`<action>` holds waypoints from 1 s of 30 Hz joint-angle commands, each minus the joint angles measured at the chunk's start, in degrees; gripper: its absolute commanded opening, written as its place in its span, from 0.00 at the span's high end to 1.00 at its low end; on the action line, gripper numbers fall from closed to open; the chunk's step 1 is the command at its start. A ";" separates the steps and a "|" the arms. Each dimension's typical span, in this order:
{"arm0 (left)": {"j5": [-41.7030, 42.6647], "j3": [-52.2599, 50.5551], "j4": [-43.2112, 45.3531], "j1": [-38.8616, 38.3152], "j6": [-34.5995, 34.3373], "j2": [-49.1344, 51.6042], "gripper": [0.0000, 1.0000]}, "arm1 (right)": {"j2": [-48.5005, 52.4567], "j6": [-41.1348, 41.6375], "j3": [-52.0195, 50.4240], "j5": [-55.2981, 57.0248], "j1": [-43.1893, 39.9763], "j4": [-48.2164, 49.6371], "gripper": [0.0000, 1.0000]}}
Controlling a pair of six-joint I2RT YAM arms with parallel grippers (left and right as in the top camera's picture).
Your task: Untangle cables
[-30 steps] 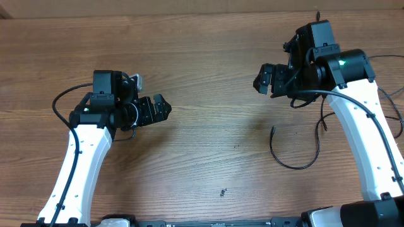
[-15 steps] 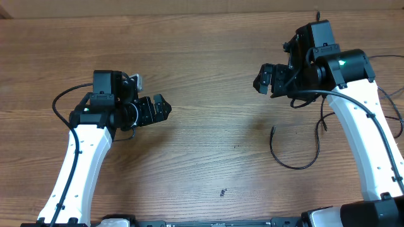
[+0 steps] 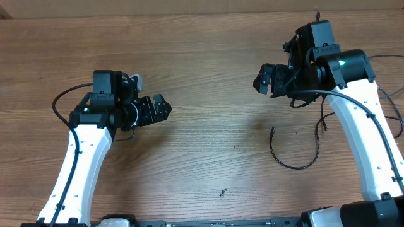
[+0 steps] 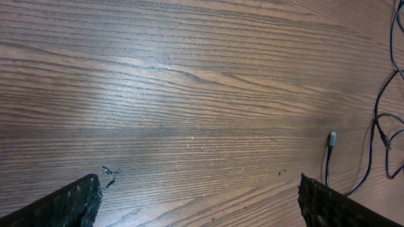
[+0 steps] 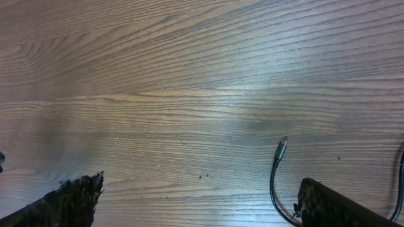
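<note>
I see both tools wide open and empty over the wooden table (image 3: 208, 50); the left gripper (image 3: 165, 107) is well apart from the right gripper (image 3: 260, 79); one thin black cable (image 3: 291, 167) lies in a loose U near the right gripper, not touching it; its silver-tipped plug (image 5: 281, 144) points toward that gripper; more thin cords (image 4: 377, 112) lie farther from it, beside the right arm (image 3: 360, 126).

Cables (image 3: 295, 168) on table (image 3: 208, 75), right side
</note>
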 commanded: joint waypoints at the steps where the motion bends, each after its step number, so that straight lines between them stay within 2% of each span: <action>1: -0.17 0.33 0.02 0.09 1.09 0.20 0.00 | -0.24 0.33 0.17 0.52 0.20 0.31 0.00; 9: -3.19 0.33 0.46 0.04 1.09 -0.31 0.00 | -0.24 0.33 0.17 0.52 0.20 0.31 0.00; 18: -13.35 -1.79 7.89 -1.57 1.09 -11.52 0.00 | -0.24 0.33 0.17 0.52 0.20 0.31 0.00; 30: -14.84 -31.34 43.19 -1.86 0.85 -36.94 0.00 | -0.24 0.33 0.17 0.52 0.20 0.31 0.00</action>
